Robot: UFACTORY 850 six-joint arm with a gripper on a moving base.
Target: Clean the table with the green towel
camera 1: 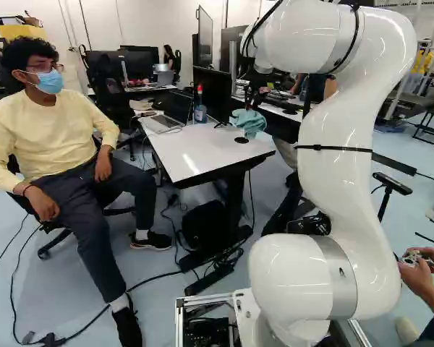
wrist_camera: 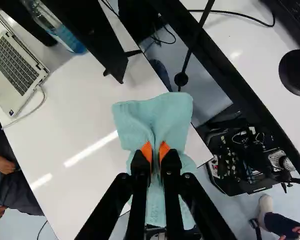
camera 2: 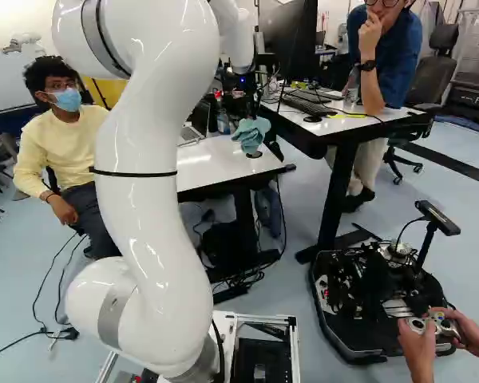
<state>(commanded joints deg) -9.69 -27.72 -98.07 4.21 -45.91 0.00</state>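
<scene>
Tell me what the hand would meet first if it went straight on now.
Most likely the table, near its edge, with the towel gripped in the hand touching down first. The towel hides the exact spot, and the remaining gap is hard to judge.

Towel (wrist_camera: 172,112) is seen as soft matt cloth, slightly rough, creased. Tabletop (wrist_camera: 77,117) is finished smooth and glossy; streaks of light are mirrored in it. Arm (camera 1: 341,170) is cased in smooth, glossy white, broken by duller metallic grey band (camera 1: 335,278). Laptop (wrist_camera: 34,59) is finished in satin, metal-look silver. Bottle (wrist_camera: 52,26): clear, shiny plastic look.
</scene>
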